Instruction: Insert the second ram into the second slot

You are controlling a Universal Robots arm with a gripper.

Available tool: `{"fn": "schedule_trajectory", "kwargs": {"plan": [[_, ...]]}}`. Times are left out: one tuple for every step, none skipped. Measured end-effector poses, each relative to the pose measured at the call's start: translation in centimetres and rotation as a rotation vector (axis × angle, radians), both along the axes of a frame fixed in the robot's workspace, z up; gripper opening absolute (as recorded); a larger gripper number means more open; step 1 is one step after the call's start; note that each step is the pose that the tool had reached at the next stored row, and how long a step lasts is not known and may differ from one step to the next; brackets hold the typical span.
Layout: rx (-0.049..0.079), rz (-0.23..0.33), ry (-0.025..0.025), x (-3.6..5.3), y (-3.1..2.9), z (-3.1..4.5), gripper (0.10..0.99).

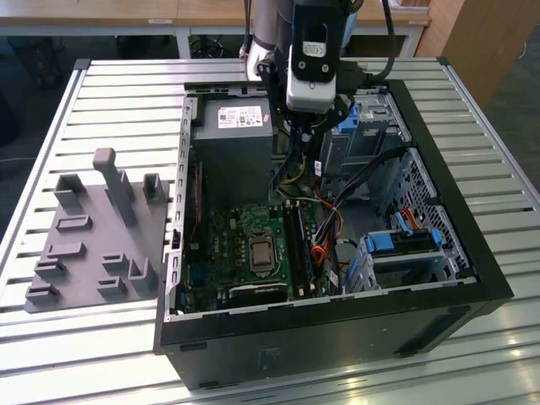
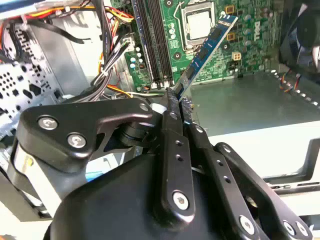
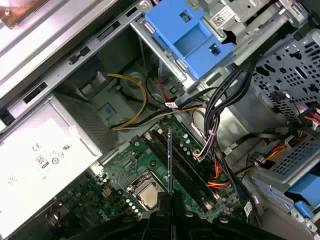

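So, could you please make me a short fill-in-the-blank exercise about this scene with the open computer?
1. The gripper is shut on the second ram, a thin stick of ____ colour.
2. The second ram is held above the motherboard, whose board is ____ in colour.
3. The grey fixture lies on the exterior view's ____ of the computer case.
Missing words: blue; green; left.

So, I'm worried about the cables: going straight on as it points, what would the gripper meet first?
Probably the memory slots on the motherboard: the second ram, clamped in the gripper, leads and points at them. The cables lie aside. Depth is unclear.
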State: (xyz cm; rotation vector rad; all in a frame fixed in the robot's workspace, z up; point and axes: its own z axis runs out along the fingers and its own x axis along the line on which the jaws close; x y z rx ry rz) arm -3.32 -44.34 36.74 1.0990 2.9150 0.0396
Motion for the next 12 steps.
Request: {"fn": "schedule_trajectory", "kwargs": {"plan": [[0.0, 0.017, 0.0, -0.01, 0.0, 0.0, 0.137], [0.0, 0.035, 0.0, -0.01, 0.0, -0.01, 0.137], [0.0, 0.054, 0.0, -0.02, 0.0, -0.01, 0.137], [0.0, 0.07, 0.0, -0.02, 0.0, -0.01, 0.137], [0.0, 0.077, 0.0, -0.02, 0.0, -0.01, 0.137], [0.0, 0.077, 0.0, -0.02, 0.0, -0.01, 0.137], [0.0, 0.077, 0.0, -0.02, 0.0, -0.01, 0.137], [0.0, 0.077, 0.0, -0.02, 0.0, -0.02, 0.137], [0.0, 0.077, 0.0, -0.02, 0.0, -0.01, 0.137], [0.0, 0.077, 0.0, -0.02, 0.0, -0.01, 0.137], [0.0, 0.077, 0.0, -0.02, 0.0, -0.01, 0.137], [0.0, 0.077, 0.0, -0.02, 0.0, -0.01, 0.137]]}}
